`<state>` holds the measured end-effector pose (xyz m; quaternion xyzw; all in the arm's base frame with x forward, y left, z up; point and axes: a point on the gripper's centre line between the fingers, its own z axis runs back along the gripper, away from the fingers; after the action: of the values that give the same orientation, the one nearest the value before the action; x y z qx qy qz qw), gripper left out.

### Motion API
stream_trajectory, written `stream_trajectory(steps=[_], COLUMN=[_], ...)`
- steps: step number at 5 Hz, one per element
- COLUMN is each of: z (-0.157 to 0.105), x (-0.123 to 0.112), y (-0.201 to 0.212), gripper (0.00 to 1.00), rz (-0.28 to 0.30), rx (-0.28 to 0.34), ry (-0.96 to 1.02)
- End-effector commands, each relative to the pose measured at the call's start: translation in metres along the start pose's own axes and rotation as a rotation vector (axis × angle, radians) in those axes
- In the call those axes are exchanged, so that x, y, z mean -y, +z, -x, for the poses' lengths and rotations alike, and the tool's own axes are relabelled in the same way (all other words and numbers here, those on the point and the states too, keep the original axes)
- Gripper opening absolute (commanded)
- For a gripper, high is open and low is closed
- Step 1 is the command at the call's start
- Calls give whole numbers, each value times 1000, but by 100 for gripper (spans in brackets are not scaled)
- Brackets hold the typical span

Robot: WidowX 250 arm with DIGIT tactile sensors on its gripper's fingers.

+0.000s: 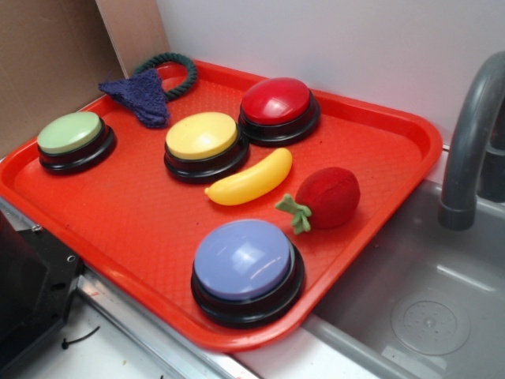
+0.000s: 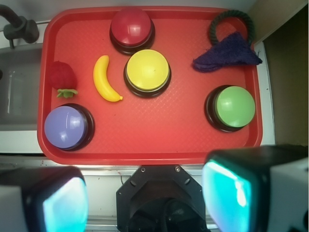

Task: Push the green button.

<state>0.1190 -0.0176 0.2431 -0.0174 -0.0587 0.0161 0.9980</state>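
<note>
Sink: a grey basin (image 1: 426, 308) with a curved grey faucet (image 1: 469, 142) sits beside the tray's edge nearest the lavender button.
Tray: a red plastic tray (image 1: 371, 150) holds four buttons and several toys, seen from the side in the exterior view and from above in the wrist view.
Gripper: the gripper (image 2: 145, 193) hangs above the counter just off the tray's near rim in the wrist view, its two fingers (image 2: 231, 188) spread wide apart with nothing between them, well clear of every button.
Lavender button: the same size as the other buttons, on a black base, sits in one corner of the tray.
Red button: this one (image 1: 278, 106) sits at the far rim, just beside the yellow button (image 1: 203, 142).
Green button: the pale green dome (image 1: 71, 138) on its black base stands alone toward the tray's end, well apart from the yellow one, near the cloth.
Cloth: a dark blue knitted piece (image 1: 140, 95) overlaps a dark green rope ring (image 1: 177, 67).
Banana: a yellow toy (image 1: 248, 180) lies between the yellow and lavender buttons.
Strawberry: a red plush (image 1: 323, 199) lies just beside the banana.
</note>
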Motion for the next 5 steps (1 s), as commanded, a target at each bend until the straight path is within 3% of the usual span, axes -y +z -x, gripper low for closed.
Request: stream_trajectory(steps=[1, 2, 3, 5], z=[0, -27, -44, -32], x=[0, -34, -68, -121], y=[0, -29, -49, -103], gripper=[100, 100, 100, 100], rz=[0, -63, -108, -149], rx=[0, -39, 5, 16], ry=[0, 161, 331, 626])
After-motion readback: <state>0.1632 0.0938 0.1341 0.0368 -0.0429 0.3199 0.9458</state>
